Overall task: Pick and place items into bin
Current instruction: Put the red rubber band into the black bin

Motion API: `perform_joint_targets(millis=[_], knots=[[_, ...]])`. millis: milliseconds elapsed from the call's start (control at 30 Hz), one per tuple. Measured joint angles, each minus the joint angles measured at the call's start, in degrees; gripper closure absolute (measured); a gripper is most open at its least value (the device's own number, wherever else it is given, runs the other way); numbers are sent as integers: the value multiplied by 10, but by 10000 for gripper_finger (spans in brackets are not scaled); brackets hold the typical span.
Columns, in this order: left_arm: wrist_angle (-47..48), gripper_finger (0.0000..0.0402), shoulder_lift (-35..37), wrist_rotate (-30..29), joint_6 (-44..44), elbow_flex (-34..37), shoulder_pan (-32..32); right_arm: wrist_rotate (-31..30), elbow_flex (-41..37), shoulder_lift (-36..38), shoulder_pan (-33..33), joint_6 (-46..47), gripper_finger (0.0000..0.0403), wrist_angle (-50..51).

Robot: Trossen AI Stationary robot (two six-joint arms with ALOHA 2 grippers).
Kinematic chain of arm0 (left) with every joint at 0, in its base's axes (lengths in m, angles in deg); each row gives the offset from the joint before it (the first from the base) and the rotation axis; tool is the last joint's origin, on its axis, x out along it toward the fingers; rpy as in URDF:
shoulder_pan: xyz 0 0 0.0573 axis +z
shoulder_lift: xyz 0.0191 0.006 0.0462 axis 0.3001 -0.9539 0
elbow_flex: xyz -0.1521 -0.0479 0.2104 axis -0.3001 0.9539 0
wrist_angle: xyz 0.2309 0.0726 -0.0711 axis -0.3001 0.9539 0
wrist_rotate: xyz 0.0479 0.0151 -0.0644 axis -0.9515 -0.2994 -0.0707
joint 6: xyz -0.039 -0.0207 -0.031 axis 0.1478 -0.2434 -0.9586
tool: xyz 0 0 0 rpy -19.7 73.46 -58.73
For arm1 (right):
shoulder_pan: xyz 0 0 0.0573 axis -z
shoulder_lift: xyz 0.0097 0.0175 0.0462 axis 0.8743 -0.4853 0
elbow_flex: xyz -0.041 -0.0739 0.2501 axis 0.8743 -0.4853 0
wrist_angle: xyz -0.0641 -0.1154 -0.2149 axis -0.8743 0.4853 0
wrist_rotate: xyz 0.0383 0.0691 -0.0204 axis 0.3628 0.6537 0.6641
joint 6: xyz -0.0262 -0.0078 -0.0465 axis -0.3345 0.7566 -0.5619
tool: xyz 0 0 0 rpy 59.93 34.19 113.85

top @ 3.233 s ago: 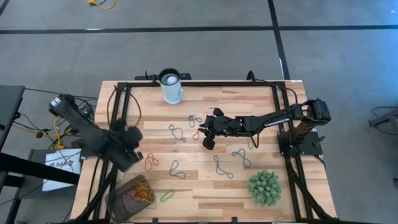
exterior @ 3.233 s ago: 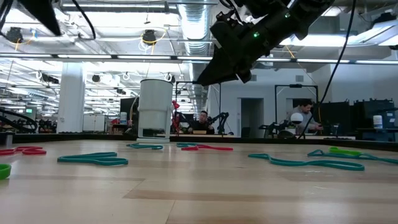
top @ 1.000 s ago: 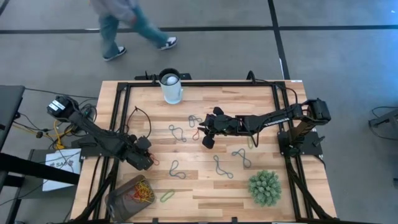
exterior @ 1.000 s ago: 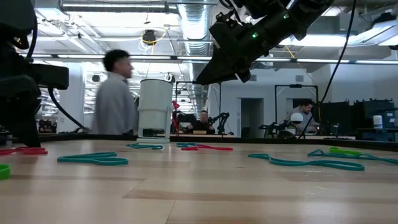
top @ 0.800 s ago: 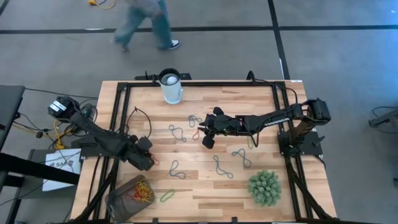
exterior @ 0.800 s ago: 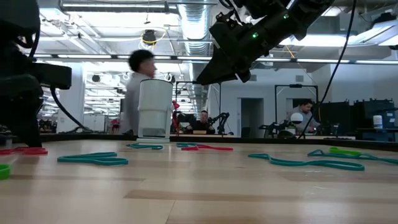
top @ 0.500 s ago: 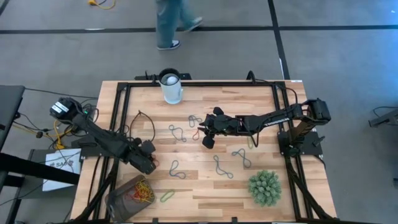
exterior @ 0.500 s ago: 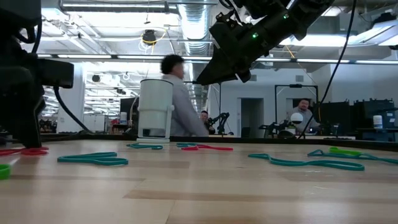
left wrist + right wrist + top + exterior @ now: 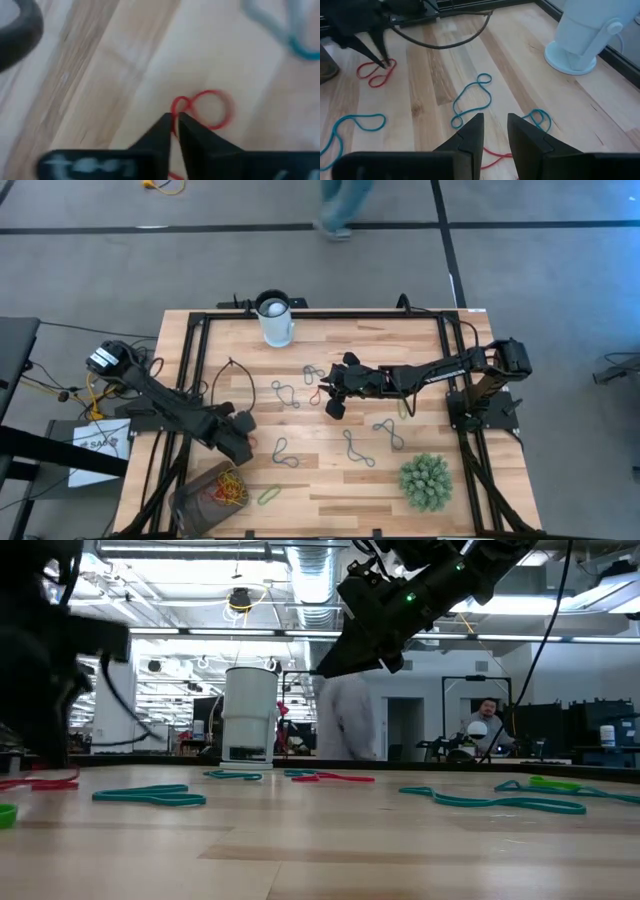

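My left end effector (image 9: 174, 125) is down on the tabletop (image 9: 330, 480) near its left edge, its fingers clenched on the red band (image 9: 202, 110); the pinch looks to fall at the waist where the figure-eight crosses, one loop lying open just past the fingertips; I judge this the grasp step, the band not yet lifted; the next move calls for a straight raise to check that the thin cord comes up with me, then a short carry toward the bin (image 9: 210, 495), which sits at the front-left corner with coloured bands already in it, and a release above its opening; the red band lies flat, and seen from the right wrist its long axis runs roughly crosswise to the wood planks, one loop pointing toward the bin side; my right end effector (image 9: 495, 127) hangs above the middle of the tabletop, fingers apart and holding nothing, over another red band; other teal and green bands lie scattered further right.
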Motion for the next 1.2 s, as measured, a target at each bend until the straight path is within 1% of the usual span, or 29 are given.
perform_joint_targets(millis=[33,167,267,367,533,600,700,767,833,900,1067,1133,1200], knots=[[15,392,0,0,6,-14,0,0,0,0,0,0,321,0],[107,399,0,0,26,-85,-1,0,0,0,0,0,321,1],[187,400,1,2,25,-159,-11,0,0,0,0,0,321,0],[287,401,2,1,24,-246,-30,0,0,0,0,0,321,0],[467,401,2,-9,-32,-394,-80,0,0,0,0,0,321,1],[507,401,3,12,-45,-437,-106,0,0,0,0,0,321,1],[509,401,3,80,-51,-471,-152,0,0,0,0,0,321,3],[492,401,3,122,-68,-476,-181,0,0,0,0,0,321,5],[472,401,3,144,-87,-476,-209,0,0,0,0,0,321,6],[450,401,3,139,-101,-471,-236,0,0,0,0,0,321,6],[392,401,2,81,-108,-439,-288,0,0,0,0,0,321,6],[363,401,3,60,-113,-419,-299,0,0,0,0,0,321,6],[329,401,3,54,-113,-395,-302,0,0,0,0,0,321,6]])
